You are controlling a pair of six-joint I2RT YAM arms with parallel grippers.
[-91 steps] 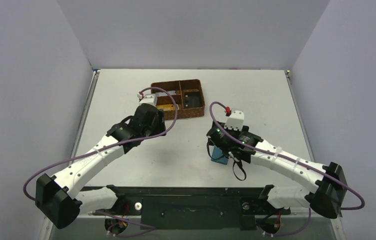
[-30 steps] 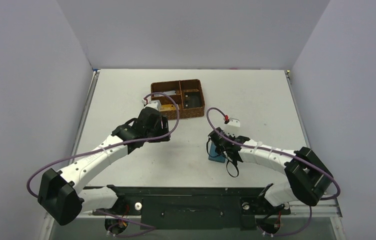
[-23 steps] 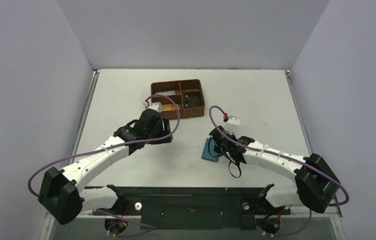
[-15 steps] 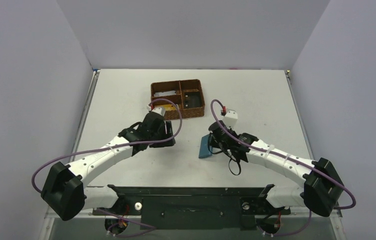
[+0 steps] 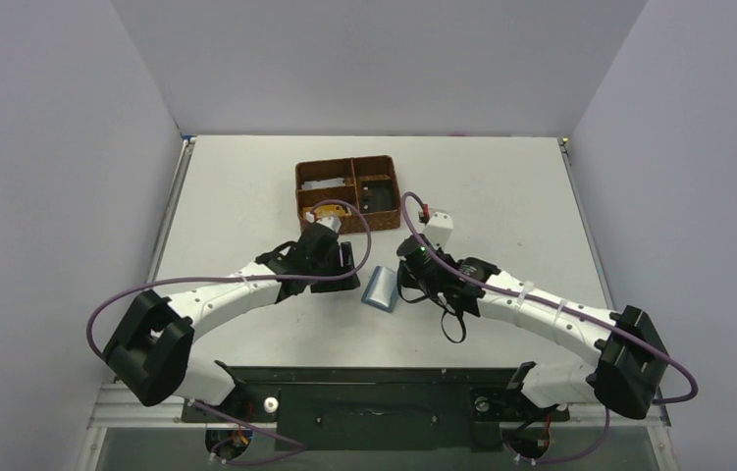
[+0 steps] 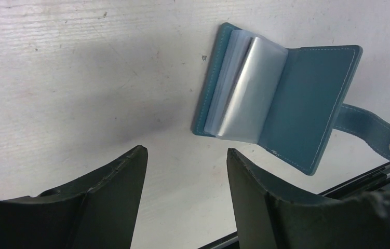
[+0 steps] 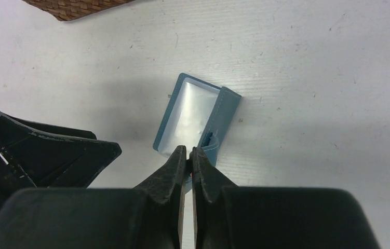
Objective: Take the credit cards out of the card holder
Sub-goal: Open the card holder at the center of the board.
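Note:
The teal-blue card holder (image 5: 381,287) lies open on the table between my two grippers. Its glossy grey sleeves (image 6: 244,93) are fanned over the left panel, and the snap tab (image 6: 366,124) sticks out to the right. My right gripper (image 7: 189,150) is shut on that tab, just off the holder's (image 7: 195,111) right edge. My left gripper (image 6: 185,150) is open and empty, hovering a short way from the holder's (image 6: 307,104) corner. No credit cards show plainly; the sleeves hide what they hold.
The brown woven compartment basket (image 5: 348,193) stands just behind both grippers, and its corner (image 7: 78,8) shows in the right wrist view. The left gripper's fingers (image 7: 52,150) sit close to the holder's left side. The black rail (image 5: 374,378) runs along the near table edge.
The right gripper has dragged the card holder leftward and a little farther back, and it now lies open. The left arm has swung right and nearer, up to the holder.

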